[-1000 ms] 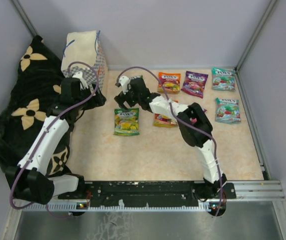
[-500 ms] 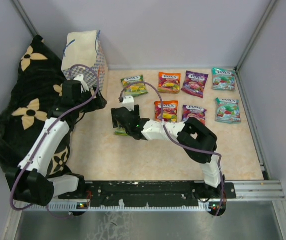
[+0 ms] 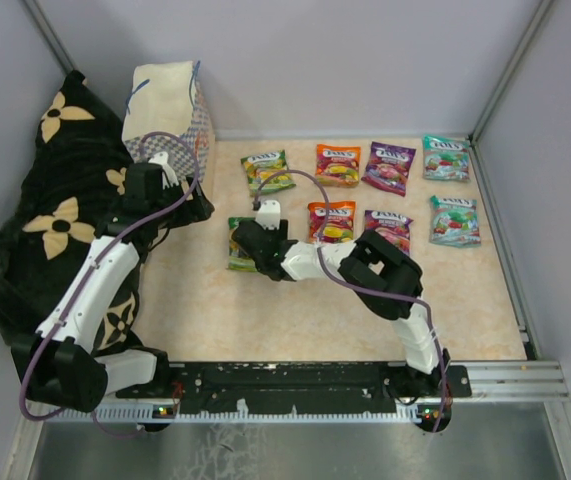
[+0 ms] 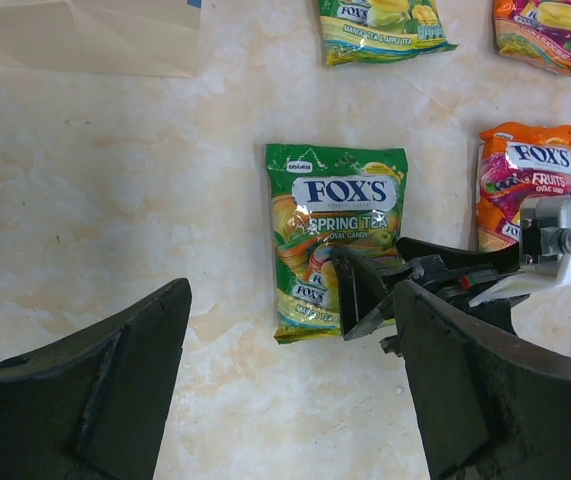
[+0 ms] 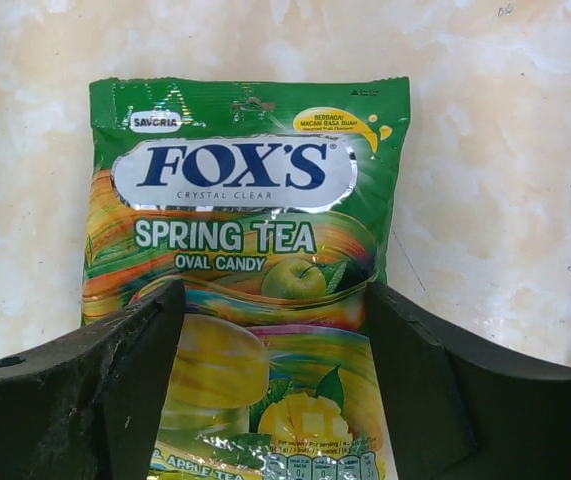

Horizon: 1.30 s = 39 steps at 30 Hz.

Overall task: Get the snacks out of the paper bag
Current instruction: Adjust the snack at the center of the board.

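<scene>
while astride pouch [image 5: 250,200], end effector [image 5: 273,305] agape

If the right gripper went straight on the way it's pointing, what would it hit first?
Most likely the green Spring Tea pouch lying flat on the table: the right gripper points down at it, jaws open to either side. The gap is unclear.

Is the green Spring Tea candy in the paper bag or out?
Out. The green Spring Tea pouch lies flat, label up, on the table, apart from the paper bag.
</scene>
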### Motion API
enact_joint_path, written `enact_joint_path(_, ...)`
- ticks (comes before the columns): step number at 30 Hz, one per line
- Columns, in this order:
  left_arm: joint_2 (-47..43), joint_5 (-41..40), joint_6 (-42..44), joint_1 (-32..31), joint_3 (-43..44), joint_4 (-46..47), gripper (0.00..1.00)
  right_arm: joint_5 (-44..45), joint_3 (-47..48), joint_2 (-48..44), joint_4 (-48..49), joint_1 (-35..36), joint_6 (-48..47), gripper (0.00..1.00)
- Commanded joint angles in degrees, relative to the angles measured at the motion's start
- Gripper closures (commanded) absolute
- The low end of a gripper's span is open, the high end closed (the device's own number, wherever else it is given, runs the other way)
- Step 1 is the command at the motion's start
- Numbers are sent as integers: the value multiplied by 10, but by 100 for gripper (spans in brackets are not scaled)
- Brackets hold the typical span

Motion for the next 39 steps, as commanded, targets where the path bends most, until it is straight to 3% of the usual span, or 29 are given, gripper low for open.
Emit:
enact_joint_path(1, 0, 10, 6, 5, -2, 3, 12, 28, 31, 23, -3, 2, -3, 27)
enact_joint_path(24, 11, 26, 8, 5, 0, 5, 11, 62, 40, 35, -46, -90, -49, 24)
enact_joint_path(32, 18, 22, 13, 5, 7, -2, 11, 24, 40, -66, -8, -90, -122, 1)
enact_joint_path(35, 17, 24, 14, 5, 7, -2, 11, 9, 99, -80, -2, -95, -197, 1)
enact_joint_path(39, 15, 32, 16, 5, 6, -2, 11, -124, 226, -5, -33, -140, -248, 1)
